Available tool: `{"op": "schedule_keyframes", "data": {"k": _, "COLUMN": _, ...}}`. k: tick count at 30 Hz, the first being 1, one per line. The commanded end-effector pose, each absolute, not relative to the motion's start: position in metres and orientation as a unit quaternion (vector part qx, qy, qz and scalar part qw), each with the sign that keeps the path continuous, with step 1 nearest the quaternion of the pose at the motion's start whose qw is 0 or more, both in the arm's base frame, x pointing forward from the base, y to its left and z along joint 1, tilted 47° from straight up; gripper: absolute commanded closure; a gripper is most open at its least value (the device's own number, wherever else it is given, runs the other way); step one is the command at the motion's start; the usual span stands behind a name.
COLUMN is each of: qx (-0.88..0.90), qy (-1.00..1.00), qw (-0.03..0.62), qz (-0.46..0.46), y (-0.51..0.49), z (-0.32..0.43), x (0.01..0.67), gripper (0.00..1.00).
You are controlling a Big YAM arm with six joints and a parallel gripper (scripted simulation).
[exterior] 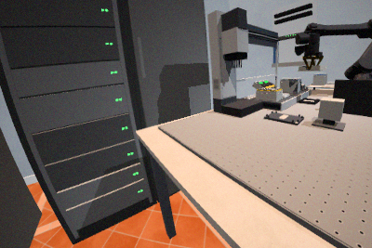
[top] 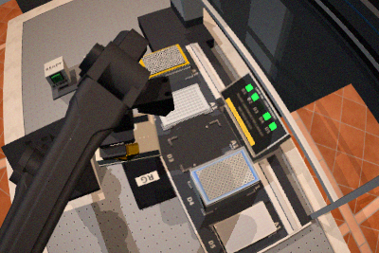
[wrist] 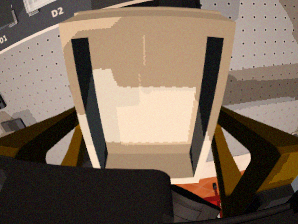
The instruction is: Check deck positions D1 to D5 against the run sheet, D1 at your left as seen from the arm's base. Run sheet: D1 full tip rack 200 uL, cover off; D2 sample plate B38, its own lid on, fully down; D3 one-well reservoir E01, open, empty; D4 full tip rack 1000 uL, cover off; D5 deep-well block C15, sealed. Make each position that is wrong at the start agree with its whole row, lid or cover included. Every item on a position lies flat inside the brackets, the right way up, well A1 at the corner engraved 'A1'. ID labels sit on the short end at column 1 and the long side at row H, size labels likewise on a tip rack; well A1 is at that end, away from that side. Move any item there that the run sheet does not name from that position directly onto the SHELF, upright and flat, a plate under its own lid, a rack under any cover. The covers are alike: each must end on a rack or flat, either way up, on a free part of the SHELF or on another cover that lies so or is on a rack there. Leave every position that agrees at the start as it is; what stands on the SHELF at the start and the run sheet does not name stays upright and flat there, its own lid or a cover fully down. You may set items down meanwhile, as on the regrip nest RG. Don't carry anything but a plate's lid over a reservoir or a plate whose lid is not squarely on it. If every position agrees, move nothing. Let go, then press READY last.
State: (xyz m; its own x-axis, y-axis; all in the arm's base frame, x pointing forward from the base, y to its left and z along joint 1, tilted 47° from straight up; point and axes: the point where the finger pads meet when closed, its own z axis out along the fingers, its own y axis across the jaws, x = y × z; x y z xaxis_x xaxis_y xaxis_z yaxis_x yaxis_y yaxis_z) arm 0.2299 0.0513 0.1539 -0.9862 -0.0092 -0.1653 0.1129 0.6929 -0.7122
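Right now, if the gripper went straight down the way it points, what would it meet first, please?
The gripper is shut on a beige tray-like item; that load would probably meet the perforated table beside the deck, though depth is unclear.

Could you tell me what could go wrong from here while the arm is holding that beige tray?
1. The gripper is shut on the beige tray near the regrip nest. A path to the free D3 brackets could cross the white plate at D2, whose wells seem uncovered.
2. The fingers stand wide on the tray's walls, so it might tilt or slip in transit.
3. It could land on a bracket rather than flat inside.
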Motion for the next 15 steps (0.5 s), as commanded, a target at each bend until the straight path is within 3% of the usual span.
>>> {"op": "schedule_keyframes", "data": {"k": 1, "qx": 0.086, "qy": 0.914, "qw": 0.105, "qz": -0.382, "y": 0.0555, "z": 0.1626, "x": 0.2369, "gripper": 1.0}}
{"op": "schedule_keyframes", "data": {"k": 15, "qx": 0.191, "qy": 0.898, "qw": 0.149, "qz": -0.368, "y": 0.0554, "z": 0.1626, "x": 0.2368, "gripper": 1.0}}
